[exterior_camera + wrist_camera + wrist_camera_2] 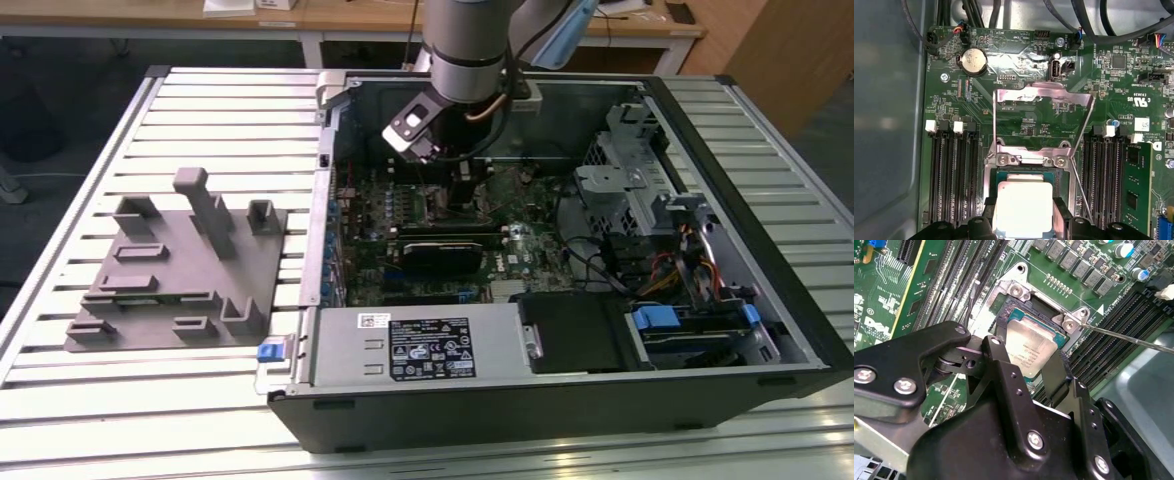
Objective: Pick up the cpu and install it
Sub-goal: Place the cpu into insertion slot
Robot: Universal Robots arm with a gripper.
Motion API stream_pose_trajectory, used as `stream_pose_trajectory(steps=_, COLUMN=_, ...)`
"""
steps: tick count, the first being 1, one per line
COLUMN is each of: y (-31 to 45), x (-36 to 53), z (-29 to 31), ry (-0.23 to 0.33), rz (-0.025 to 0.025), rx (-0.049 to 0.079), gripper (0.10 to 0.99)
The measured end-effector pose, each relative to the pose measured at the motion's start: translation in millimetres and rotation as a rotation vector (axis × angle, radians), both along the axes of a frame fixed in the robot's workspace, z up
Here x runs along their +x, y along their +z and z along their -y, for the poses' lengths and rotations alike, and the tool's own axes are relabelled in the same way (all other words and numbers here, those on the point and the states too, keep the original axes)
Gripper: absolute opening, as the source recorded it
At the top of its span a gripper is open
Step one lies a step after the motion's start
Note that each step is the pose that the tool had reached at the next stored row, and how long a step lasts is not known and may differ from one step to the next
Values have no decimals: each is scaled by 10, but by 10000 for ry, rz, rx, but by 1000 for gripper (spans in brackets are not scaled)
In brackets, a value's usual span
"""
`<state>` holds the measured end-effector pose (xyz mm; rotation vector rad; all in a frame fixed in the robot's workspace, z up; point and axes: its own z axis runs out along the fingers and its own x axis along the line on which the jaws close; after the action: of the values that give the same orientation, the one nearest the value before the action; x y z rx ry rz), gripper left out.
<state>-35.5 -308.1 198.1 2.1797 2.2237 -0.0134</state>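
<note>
Slatted table [200,110], grey fixture plate [174,260] toward its edge on the exterior view's left. Open computer case [561,410] alongside, walls ringing the motherboard [954,90]. Memory slots [949,170] flanking the socket [1004,160]; load plate [1041,95] standing open, thin lever [1134,340] slanting near one finger. Gripper [1029,360] low inside, fingers [999,360] closed against opposite edges of the cpu [1024,207]: square, pale silvery top, within the socket frame near mid-board.

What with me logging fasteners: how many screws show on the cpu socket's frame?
2: one screw beside the thin lever wire, one at the frame bar's other end. The pincer covers the frame's opposite side; more may be hidden.
</note>
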Motion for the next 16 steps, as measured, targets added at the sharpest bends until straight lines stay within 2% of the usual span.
stream_pose_trajectory(steps=16, y=-17, x=-12, z=8, ry=-112, rz=2, rx=1, gripper=529)
